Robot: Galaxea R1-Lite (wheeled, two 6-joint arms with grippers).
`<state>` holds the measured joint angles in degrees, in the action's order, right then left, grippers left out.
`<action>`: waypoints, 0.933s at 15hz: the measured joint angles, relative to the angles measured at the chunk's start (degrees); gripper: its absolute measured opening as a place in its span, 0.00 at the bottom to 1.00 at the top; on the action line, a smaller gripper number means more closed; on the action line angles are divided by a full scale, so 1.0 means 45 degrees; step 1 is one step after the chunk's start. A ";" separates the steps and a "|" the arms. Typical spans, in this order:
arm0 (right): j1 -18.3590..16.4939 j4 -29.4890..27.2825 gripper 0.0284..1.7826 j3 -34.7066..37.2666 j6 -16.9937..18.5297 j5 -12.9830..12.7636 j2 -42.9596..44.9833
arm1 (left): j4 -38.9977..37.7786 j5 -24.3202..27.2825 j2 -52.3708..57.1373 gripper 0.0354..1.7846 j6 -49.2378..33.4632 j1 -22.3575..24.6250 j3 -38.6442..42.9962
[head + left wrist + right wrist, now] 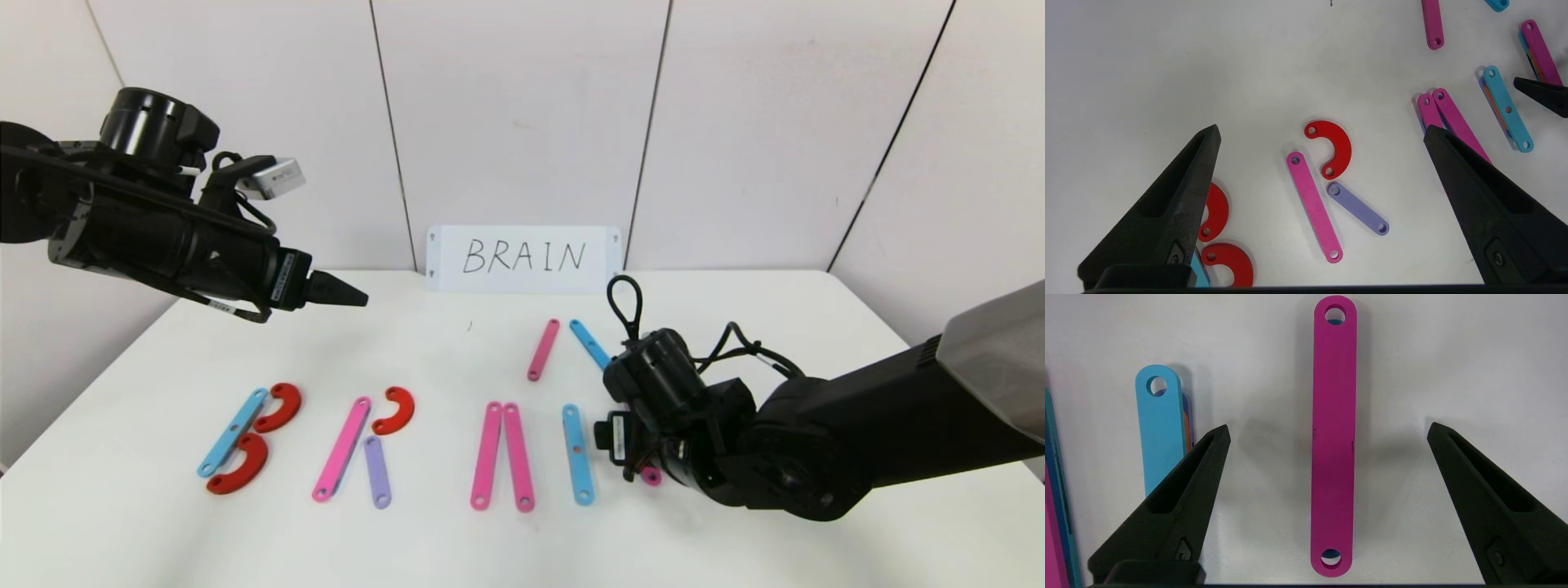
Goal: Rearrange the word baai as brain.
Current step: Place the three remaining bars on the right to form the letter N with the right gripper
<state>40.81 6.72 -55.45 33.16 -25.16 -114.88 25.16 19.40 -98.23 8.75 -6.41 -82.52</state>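
Left gripper (347, 295) hovers open at upper left of the head view, idle. Going rightward, we read a finished B (247, 439) and R (365, 445), then two pink strips (502, 456) meeting as an A without a crossbar, then a blue strip (576, 453) as I. Lower right, our right gripper (1327, 430) hangs open astride a pink strip (1333, 437); N looks unbuilt.

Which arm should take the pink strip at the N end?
Right, likely. The right gripper hangs open directly over that pink strip, a finger on either side. The left gripper, also open, hovers high over the table's far left, above the R, well away.
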 joint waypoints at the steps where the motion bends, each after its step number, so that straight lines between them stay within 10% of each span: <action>1: -0.0024 0.0033 0.97 -0.0054 -0.0062 -0.0014 0.0019 | 0.0000 0.0000 0.0005 0.97 0.0000 0.0000 -0.0005; 14: -0.2211 0.0233 0.97 -0.3603 -0.4462 0.2560 -0.1628 | 0.0000 0.0000 0.0000 0.97 0.0019 0.0035 -0.0027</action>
<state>30.87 7.77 -71.67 13.08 -13.64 -122.21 25.16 19.40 -98.23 8.84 -6.25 -82.64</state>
